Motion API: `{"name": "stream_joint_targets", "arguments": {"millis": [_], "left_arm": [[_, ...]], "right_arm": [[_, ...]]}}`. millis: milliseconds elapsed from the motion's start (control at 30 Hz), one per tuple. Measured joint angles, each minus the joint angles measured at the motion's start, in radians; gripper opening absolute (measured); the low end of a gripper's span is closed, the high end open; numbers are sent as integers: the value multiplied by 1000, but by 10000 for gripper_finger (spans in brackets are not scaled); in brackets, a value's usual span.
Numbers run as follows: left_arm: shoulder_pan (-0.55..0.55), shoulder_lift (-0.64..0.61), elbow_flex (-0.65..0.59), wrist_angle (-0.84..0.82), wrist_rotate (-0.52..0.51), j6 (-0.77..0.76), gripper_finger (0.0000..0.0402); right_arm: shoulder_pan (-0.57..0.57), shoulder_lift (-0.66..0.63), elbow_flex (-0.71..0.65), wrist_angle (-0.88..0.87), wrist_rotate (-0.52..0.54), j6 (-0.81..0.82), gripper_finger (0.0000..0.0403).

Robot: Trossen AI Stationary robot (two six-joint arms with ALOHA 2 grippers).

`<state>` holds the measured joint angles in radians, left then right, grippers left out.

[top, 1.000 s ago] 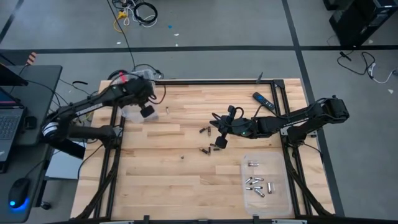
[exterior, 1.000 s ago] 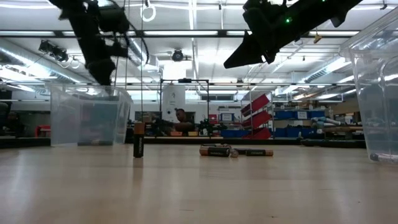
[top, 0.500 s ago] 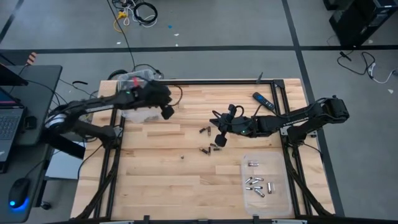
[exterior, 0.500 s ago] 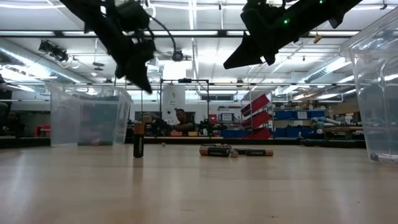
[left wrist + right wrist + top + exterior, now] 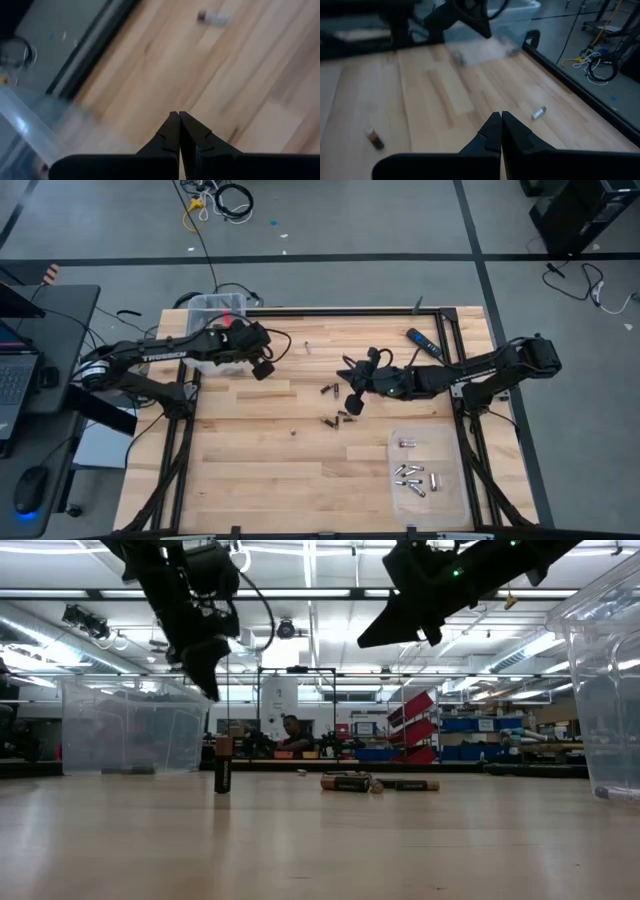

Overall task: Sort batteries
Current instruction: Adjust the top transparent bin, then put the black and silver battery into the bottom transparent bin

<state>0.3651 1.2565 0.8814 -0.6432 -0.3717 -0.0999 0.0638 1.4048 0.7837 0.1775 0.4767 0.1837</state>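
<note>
The batteries [image 5: 334,404] lie in several places, among them a loose cluster near the middle of the worktop [image 5: 250,470], one stray cell [image 5: 306,345] near the far edge, and a sorted group in the clear tray [image 5: 452,492] at the near right corner. The right end effector [image 5: 350,404] hangs high over the table near the cluster, fingers pressed together on nothing. The left end effector [image 5: 263,368], likewise pinched shut and empty, hovers by the clear bin [image 5: 205,306] at the far left corner. One dark cell [image 5: 223,763] stands upright; a descending finger could probably tip it and send it rolling off. The closed fingers must part first, or they will only shove cells aside. Cell types are too small to tell, and the bin's contents are blurred.
</note>
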Motion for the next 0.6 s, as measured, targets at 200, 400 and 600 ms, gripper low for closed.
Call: {"name": "stream_joint_targets", "arguments": {"millis": [200, 400, 600], "left_arm": [[-22, -79, 0, 184, 89, 105, 3], [-22, -187, 0, 289, 105, 185, 3], [-35, -312, 0, 276, 105, 194, 3]], "right_arm": [[-122, 0, 2, 98, -152, 105, 0], [-208, 0, 101, -7, -208, 130, 0], [-239, 93, 298, -156, -209, 86, 0]]}}
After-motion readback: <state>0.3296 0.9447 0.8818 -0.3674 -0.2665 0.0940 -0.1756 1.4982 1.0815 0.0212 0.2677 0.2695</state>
